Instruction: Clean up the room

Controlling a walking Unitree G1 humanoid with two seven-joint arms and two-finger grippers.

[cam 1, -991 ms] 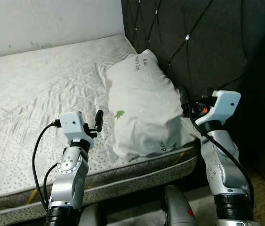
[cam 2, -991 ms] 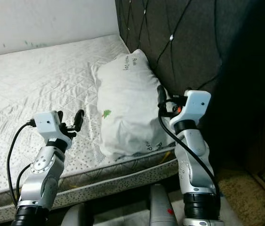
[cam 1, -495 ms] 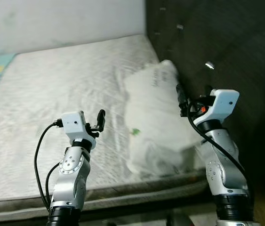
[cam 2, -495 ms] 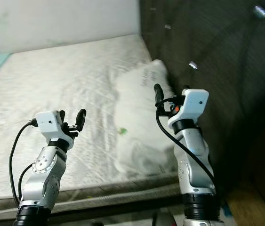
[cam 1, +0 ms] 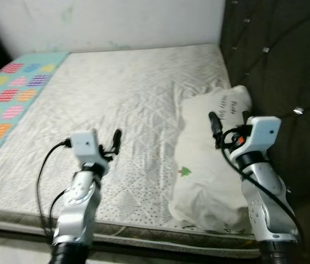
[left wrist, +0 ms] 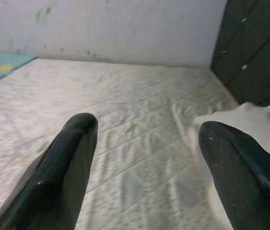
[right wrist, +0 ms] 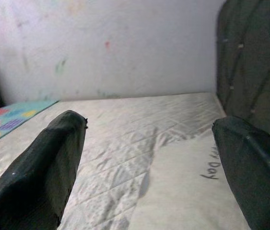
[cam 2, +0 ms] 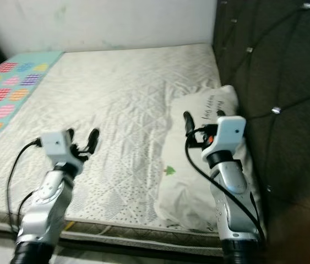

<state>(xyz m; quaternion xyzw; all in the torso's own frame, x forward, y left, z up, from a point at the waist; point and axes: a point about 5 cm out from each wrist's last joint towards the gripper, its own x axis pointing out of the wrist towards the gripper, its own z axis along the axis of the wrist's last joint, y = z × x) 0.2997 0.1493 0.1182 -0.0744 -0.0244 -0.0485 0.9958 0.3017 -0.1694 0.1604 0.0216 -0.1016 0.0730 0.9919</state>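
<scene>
The pillow (cam 1: 212, 165) lies on the bed (cam 1: 116, 99) against the headboard (cam 1: 276, 60), near the bed's front edge. My right hand (cam 1: 229, 125) hovers over it, fingers spread, holding nothing. My left hand (cam 1: 110, 144), also spread and empty, hangs above bare mattress. I judge I'm scanning for what to tidy; next I'd head toward the quilt (cam 1: 9, 104).
</scene>
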